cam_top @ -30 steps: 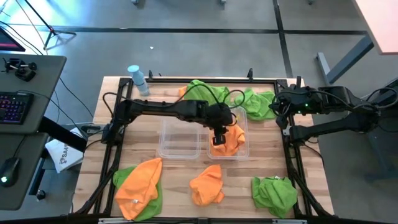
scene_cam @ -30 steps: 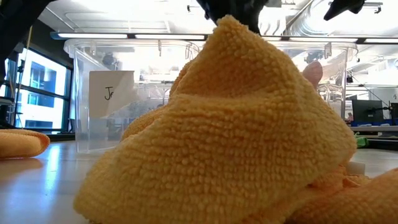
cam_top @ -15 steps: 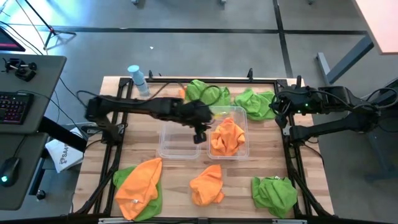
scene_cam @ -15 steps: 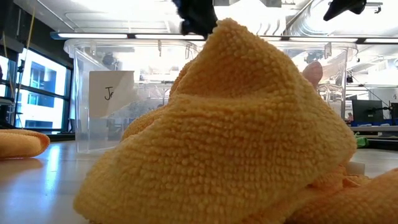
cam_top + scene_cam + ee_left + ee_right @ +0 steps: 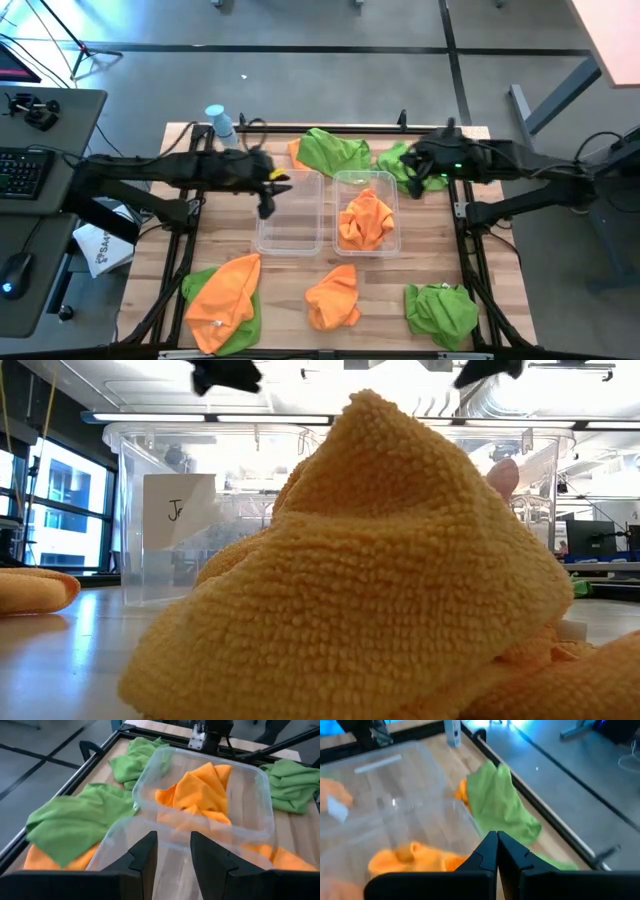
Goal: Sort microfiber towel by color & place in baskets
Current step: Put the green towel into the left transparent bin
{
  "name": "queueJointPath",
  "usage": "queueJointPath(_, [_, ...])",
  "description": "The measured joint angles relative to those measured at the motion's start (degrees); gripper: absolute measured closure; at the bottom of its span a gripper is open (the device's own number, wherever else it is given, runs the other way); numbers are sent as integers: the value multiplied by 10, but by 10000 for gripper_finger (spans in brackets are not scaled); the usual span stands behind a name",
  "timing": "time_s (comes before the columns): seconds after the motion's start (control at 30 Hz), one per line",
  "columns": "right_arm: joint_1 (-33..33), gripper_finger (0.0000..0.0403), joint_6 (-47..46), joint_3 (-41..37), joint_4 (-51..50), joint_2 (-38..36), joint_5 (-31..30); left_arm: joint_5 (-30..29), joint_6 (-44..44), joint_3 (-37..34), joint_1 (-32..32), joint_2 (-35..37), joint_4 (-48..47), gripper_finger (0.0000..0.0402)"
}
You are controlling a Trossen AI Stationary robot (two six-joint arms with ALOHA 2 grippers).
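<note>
Right gripper (image 5: 418,168) with fingers closed, holding nothing, hovers over green towel (image 5: 412,166) at far right edge; nearer arm for it, probably directly above. Left gripper (image 5: 266,190) fingers apart, empty, beside empty basket (image 5: 288,232). Orange towel (image 5: 366,220) already in other basket (image 5: 391,238).

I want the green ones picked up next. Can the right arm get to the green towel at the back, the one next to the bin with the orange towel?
Probably yes. The right gripper, shut and empty, hangs right by that green towel beside the bin, and nothing lies on top of the towel.
</note>
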State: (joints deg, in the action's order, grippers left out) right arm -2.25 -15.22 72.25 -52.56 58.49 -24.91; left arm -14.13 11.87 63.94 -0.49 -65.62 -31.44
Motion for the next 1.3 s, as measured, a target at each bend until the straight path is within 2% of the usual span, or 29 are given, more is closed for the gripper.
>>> queueJointPath(0.17, [-41,403,26,0,133,79,7,0,19,-61,0,82,7,296])
queueJointPath(0.27, [-83,403,25,25,174,131,46,0,20,-84,0,117,8,296])
queueJointPath(0.47, [-156,403,35,126,138,255,74,0,9,-113,0,155,9,296])
queueJointPath(0.63, [-216,397,-14,207,25,325,70,0,10,-118,0,161,-12,296])
queueJointPath(0.73, [-248,379,-12,222,11,343,84,0,5,-118,0,161,-26,296])
queueJointPath(0.93, [-291,319,2,222,72,383,195,0,-7,-118,1,160,-31,296])
queueJointPath(1.1, [-289,273,24,222,97,438,200,-2,-20,-118,4,161,-30,296])
queueJointPath(1.3, [-288,241,29,231,116,494,224,-2,-26,-118,18,161,-32,296])
